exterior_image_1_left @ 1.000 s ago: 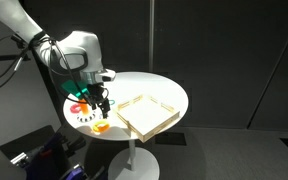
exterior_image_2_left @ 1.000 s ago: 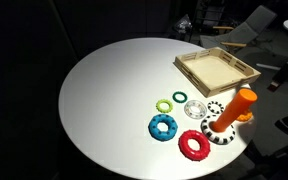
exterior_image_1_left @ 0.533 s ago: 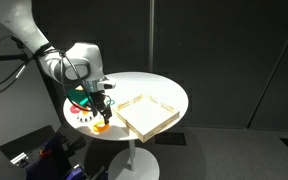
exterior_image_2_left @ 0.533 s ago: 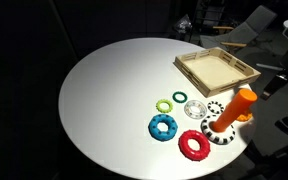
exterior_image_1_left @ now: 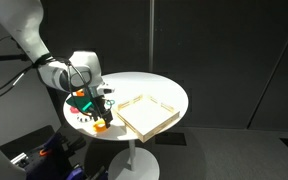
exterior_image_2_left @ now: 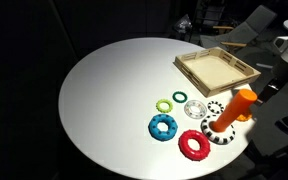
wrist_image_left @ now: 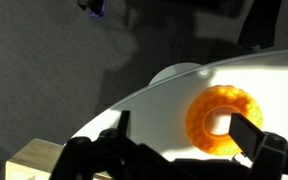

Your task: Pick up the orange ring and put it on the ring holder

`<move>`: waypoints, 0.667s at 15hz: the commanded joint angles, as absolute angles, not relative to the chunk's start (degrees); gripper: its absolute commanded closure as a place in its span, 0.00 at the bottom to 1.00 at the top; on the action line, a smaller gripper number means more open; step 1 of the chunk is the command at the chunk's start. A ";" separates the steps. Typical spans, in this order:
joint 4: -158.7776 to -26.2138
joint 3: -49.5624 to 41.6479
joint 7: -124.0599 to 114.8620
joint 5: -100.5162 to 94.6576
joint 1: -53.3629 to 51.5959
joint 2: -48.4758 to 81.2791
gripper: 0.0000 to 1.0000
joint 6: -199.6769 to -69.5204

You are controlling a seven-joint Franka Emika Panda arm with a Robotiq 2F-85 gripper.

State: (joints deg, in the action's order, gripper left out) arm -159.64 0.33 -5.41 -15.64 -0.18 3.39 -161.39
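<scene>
Step in hand: approach / pre-grasp on the orange ring (wrist_image_left: 224,120). Nothing is picked yet.

- In the wrist view the ring lies flat on the white table (exterior_image_2_left: 114,90), close to its rim, hole up.
- The gripper (wrist_image_left: 184,128) hangs over it with jaws apart and nothing between them. The ring sits off to one side of the gap, and one finger (wrist_image_left: 247,133) overlaps its edge in that view. Contact can't be confirmed.
- The ring holder (exterior_image_2_left: 241,106) stands near the table edge among the other rings in an exterior view, with the wooden tray (exterior_image_2_left: 216,70) beyond it. The peg looks tilted from that angle, and it isn't in the wrist view.

Next move, as a judgement: shift sideways so the fingers straddle one side of the ring's band, drop to table level, close and lift. After that comes a short carry to the peg — the hole must line up over the tip before release, and a leaning peg would leave little margin.
</scene>
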 commanded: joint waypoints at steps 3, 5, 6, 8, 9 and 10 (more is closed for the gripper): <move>-158.06 -2.27 -12.96 -23.10 -2.41 7.21 0.00 -164.31; -157.37 -2.21 -14.82 -24.74 -2.35 8.75 0.00 -165.16; -157.09 -2.39 -15.61 -25.42 -2.50 9.40 0.00 -165.64; -156.53 -2.58 -16.31 -25.80 -2.64 10.84 0.00 -166.67; -156.27 -2.77 -16.60 -26.02 -2.76 11.41 0.00 -167.01; -155.91 -2.99 -16.77 -26.13 -2.89 12.13 0.00 -167.36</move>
State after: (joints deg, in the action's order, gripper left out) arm -157.69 -1.75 -14.37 -24.22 -2.04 9.75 -166.09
